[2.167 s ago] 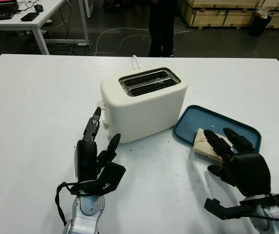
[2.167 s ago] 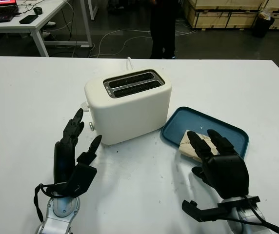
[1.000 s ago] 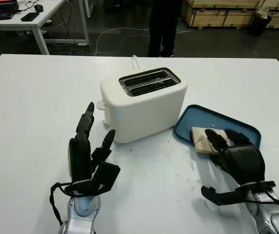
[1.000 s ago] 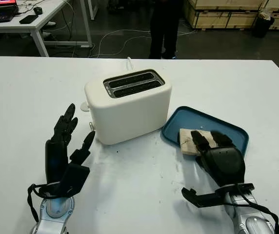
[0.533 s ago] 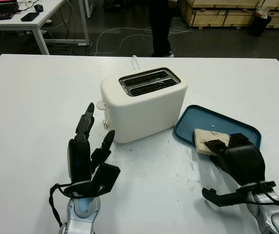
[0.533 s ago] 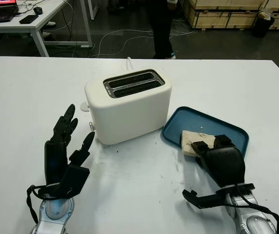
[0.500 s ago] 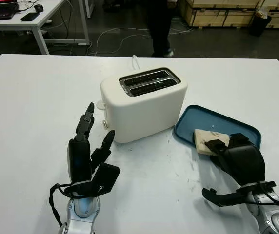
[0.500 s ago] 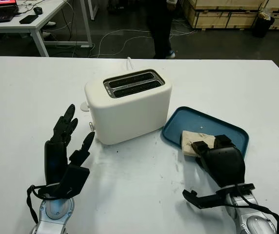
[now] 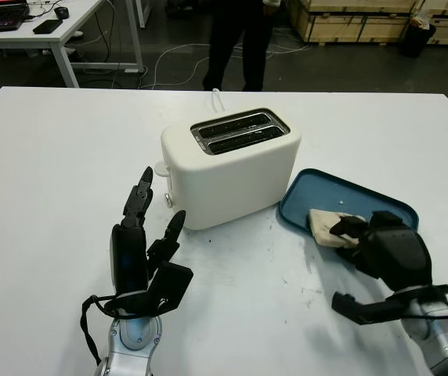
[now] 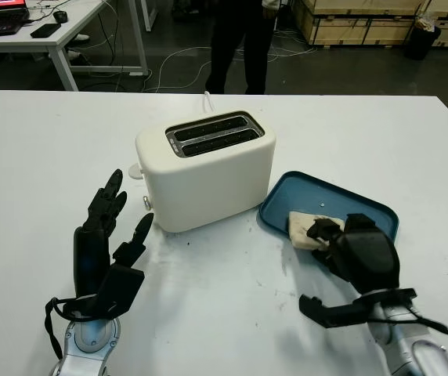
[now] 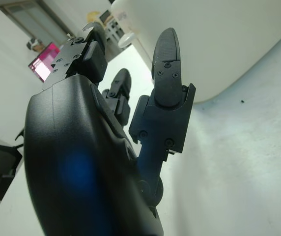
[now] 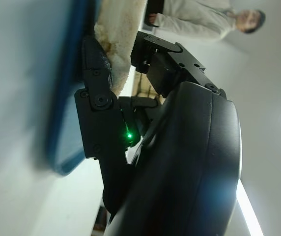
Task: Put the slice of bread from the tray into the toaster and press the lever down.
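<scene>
- One toaster [image 9: 230, 166], cream-white, stands near the middle of the white table [image 9: 52, 157]; it has two slots in its top, both dark inside.
- One blue tray [image 9: 349, 202] lies just right of the toaster, near it but apart.
- One slice of bread [image 9: 323, 225] sits at the near left part of the tray, its near edge over the tray's rim.
- Two black robot hands: the left hand [image 9: 142, 254] is released and holds nothing, raised over the table at the near left, with its fingertips pointing toward the toaster's left end.
- The right hand [image 9: 381, 249] is at the near right, its fingers curled onto the slice of bread and grasping it (the right wrist view shows a thumb on one face and fingers on the other).
- One person [image 9: 238, 39] in dark trousers stands on the floor beyond the far edge of the table.
- Open room: the table is bare to the left of the toaster and along the far edge; the strip between the two hands at the near edge is bare too.
- The tray's far right corner lies well in from the table's right edge.
- The left wrist view shows the left hand's thumb [image 11: 166, 93] close to the toaster's lower wall, not touching it.
- The right wrist view shows the bread's crust edge [image 12: 123, 29] between the right hand's fingers, a detail the head views leave unclear.
</scene>
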